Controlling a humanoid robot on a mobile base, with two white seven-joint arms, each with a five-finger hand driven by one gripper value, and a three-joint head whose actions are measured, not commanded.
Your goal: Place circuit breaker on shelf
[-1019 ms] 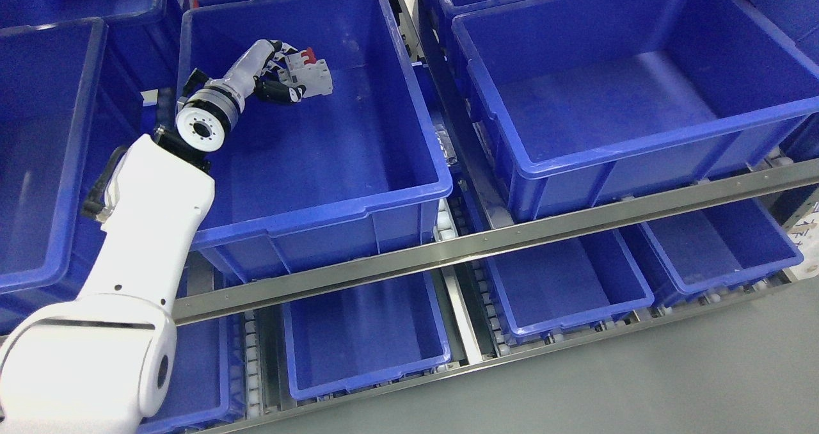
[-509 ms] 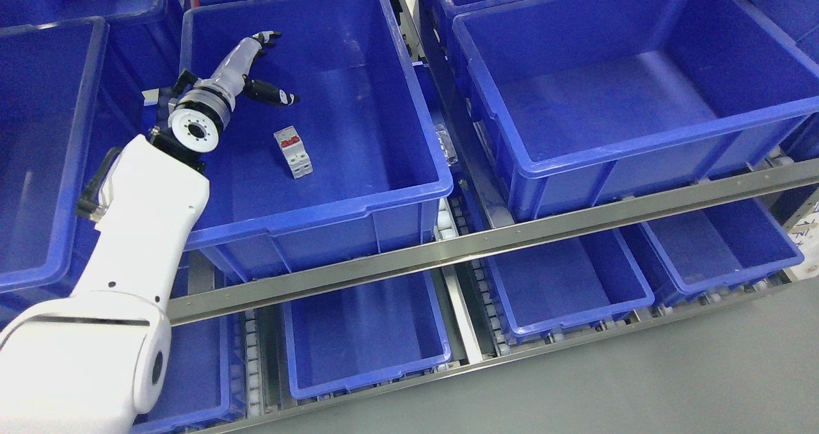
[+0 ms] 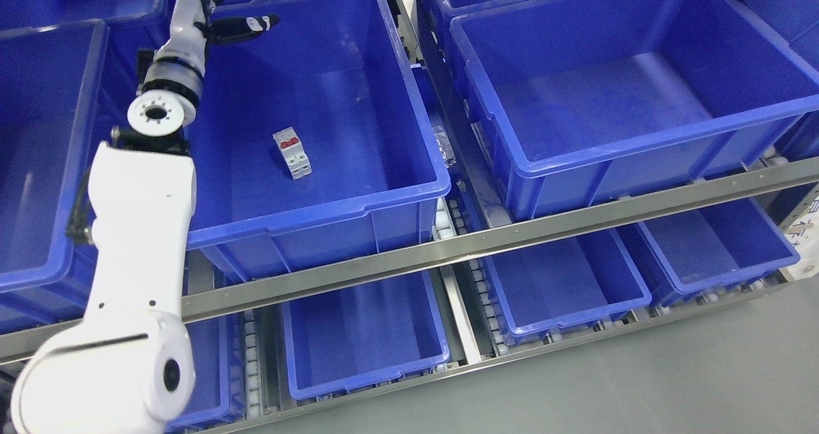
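A white circuit breaker (image 3: 292, 153) with a red switch lies flat on the floor of the middle blue bin (image 3: 320, 194) on the upper shelf. My left hand (image 3: 214, 8) is open and empty, raised above the bin's far left corner, well apart from the breaker. Its black thumb (image 3: 246, 24) points right over the bin. The white left arm (image 3: 144, 197) rises from the lower left along the bin's left wall. The right arm is not in view.
Another large blue bin (image 3: 614, 146) stands to the right and one (image 3: 45, 159) to the left on the same shelf. A metal shelf rail (image 3: 486, 239) runs across the front. Smaller blue bins (image 3: 365, 331) sit on the lower shelf. Grey floor lies at the lower right.
The left hand let go of the circuit breaker, which dropped onto the bin floor. The hand then opened and rose up and back toward the bin's far left corner.
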